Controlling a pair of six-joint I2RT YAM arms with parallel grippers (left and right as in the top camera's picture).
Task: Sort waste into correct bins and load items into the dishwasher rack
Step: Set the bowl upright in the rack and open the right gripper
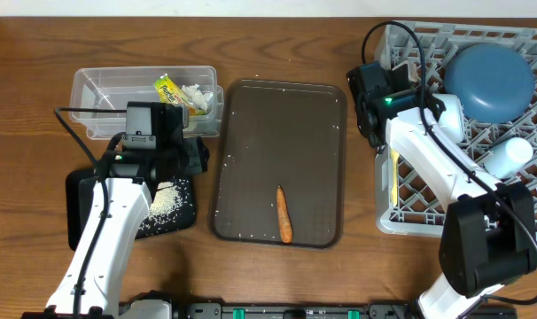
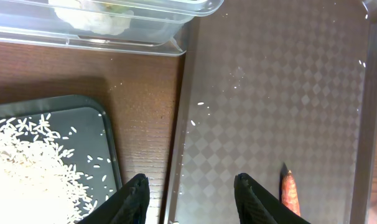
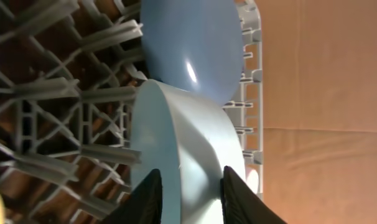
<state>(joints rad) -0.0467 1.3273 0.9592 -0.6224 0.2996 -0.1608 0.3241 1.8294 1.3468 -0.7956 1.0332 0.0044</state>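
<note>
Left gripper (image 2: pixel 190 190) is held part open next to the serving tray (image 2: pixel 269 93), the carrot (image 2: pixel 290 194) cut off beside it. The wrapper (image 1: pixel 168 89) print in the tub (image 1: pixel 96 89) cannot be read. Right gripper (image 3: pixel 188 196) is seen astride a pale blue dish (image 3: pixel 182 143); whether it is gripped cannot be told.

Robot lab setup, wooden table (image 1: pixel 29 35), dishwasher rack (image 1: pixel 408 202)
</note>
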